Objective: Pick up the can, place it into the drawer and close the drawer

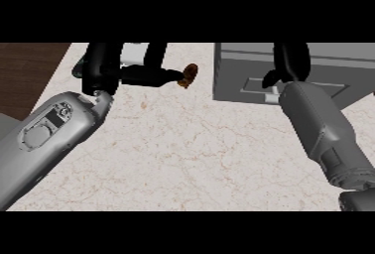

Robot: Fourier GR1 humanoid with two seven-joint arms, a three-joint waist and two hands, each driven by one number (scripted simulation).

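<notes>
A grey drawer unit stands at the counter's back right, its pale handle on the front face. My right hand lies over the unit just right of the handle, fingers stretched away from me and nothing visible in them. The hand and forearm hide part of the drawer front, so I cannot tell how far the drawer is out. No can shows plainly. A pale grey object is half hidden behind my left hand, which rests open at the back left, fingers up and thumb pointing right.
A small brown item lies just beyond the left thumb's tip. Dark wooden floor shows past the counter's left edge. The marble counter top spreads between the two forearms.
</notes>
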